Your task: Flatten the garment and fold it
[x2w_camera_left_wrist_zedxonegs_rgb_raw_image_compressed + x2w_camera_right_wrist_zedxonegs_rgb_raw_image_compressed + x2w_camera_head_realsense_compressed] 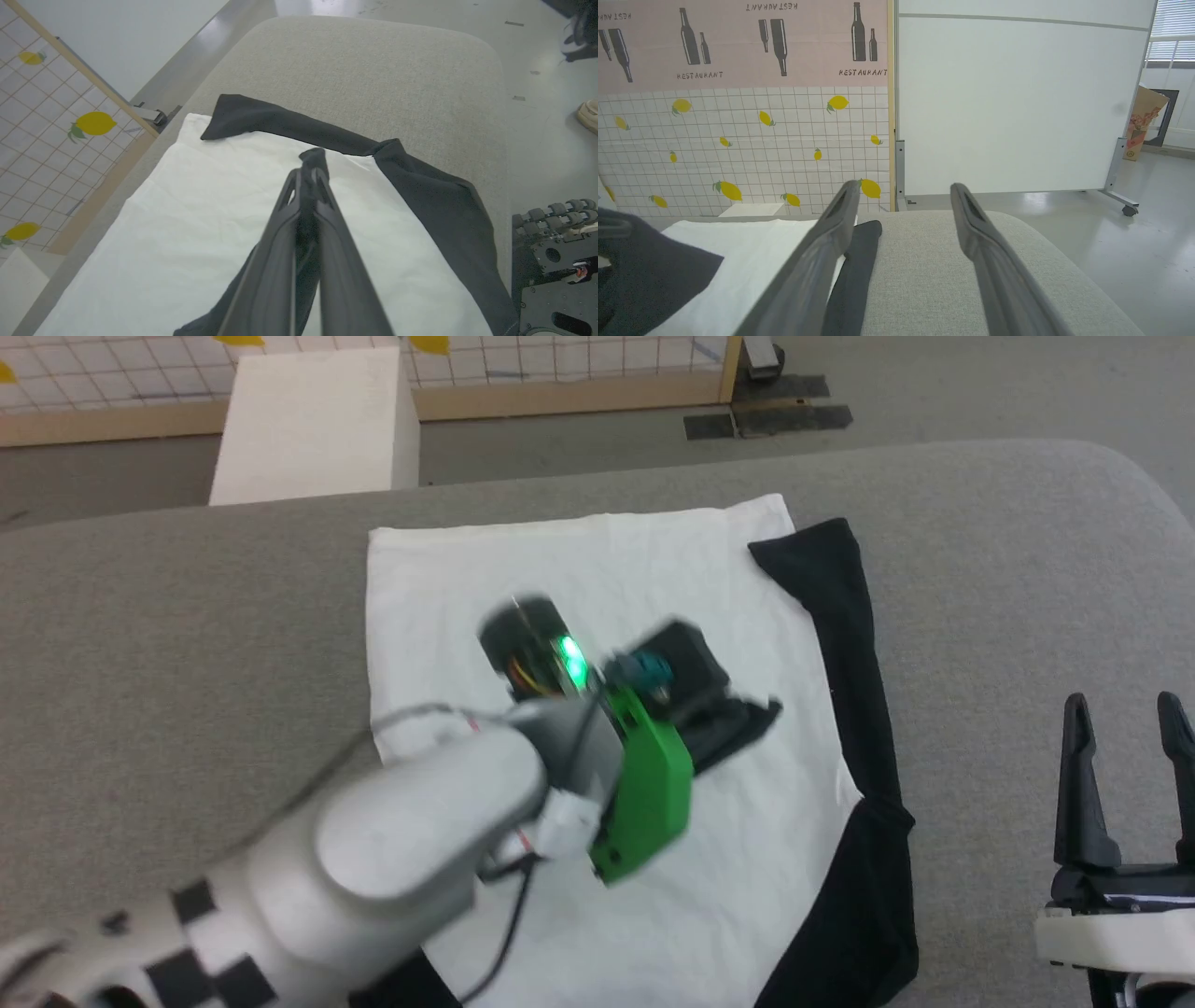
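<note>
A thin, wrinkly white shirt with long black sleeves (607, 579) lies spread on the rounded grey fabric desk (187, 616). Fingers of the left gripper (308, 175) pinch a black sleeve end over its middle; those of the right gripper (1120, 702) gape empty, near right.

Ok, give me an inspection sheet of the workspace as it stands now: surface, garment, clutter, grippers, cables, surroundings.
Surface: grey padded top, fabric-covered.
Job's things: garment, white body lying flat; one black sleeve along its right edge; other sleeve held over the white body.
Clutter: nothing seen.
Grippers: left gripper shut on the other sleeve; right gripper open, off to the garment's right.
Cables: thin cables along the left forearm.
Surroundings: white box, lemon-print screen, white partition.
</note>
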Motion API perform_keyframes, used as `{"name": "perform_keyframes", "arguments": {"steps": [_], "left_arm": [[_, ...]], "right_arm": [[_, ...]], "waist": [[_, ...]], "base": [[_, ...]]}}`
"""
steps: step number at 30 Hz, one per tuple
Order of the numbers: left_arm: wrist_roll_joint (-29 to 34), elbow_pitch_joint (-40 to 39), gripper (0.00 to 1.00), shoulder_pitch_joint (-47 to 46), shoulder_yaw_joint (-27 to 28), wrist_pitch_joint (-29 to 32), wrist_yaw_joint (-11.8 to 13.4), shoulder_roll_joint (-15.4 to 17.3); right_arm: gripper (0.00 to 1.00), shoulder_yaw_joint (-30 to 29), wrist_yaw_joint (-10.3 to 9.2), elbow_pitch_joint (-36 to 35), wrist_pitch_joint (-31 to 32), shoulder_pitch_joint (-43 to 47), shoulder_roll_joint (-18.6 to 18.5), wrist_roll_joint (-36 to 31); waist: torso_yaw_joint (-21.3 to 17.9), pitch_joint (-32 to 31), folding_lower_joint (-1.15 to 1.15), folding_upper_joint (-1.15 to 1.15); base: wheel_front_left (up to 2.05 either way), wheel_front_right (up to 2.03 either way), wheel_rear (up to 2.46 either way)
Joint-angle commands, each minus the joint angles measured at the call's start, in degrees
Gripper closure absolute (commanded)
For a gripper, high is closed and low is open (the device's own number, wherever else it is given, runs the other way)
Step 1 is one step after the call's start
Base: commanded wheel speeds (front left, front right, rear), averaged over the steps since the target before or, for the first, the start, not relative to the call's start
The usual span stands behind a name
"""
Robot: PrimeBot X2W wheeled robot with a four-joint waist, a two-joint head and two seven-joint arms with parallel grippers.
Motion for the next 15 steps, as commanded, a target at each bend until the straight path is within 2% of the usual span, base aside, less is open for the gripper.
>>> {"name": "perform_keyframes", "arguments": {"steps": [1, 8, 12, 14, 15], "left_arm": [[0.4, 1.9, 1.0, 2.6, -1.1, -1.1, -0.1, -1.7], [3.3, 13.8, 1.0, 12.0, -4.5, -2.1, -0.9, -10.2], [6.2, 14.1, 1.0, 16.6, -4.6, 0.5, -1.0, -12.4], [7.6, 15.4, 0.98, 18.2, -4.6, -1.1, -1.0, -13.6], [8.5, 16.3, 0.28, 17.9, -4.6, -2.3, -1.0, -13.8]], "right_arm": [[0.0, -0.2, -0.09, 0.2, -0.3, -1.1, 0.4, -0.6], [0.0, -1.1, -0.09, 1.0, -0.3, -3.9, 0.6, -0.7], [0.0, -0.5, -0.09, 1.9, -0.3, -5.1, 0.7, -0.8], [0.0, -0.5, -0.09, 2.7, -0.3, -5.7, 0.7, -1.1], [0.0, -0.6, -0.09, 2.9, -0.3, -5.8, 0.7, -1.1]], "waist": [[-1.8, 2.0, 0.01, 0.0], [-3.9, 6.4, 0.01, 0.0], [-4.6, 7.3, 0.01, 0.0], [-4.3, 6.7, 0.01, 0.0], [-4.1, 6.3, 0.01, 0.0]], "base": [[0.0, 0.0, 0.0], [0.0, 0.0, 0.0], [0.0, 0.0, 0.0], [0.0, 0.0, 0.0], [0.0, 0.0, 0.0]]}}
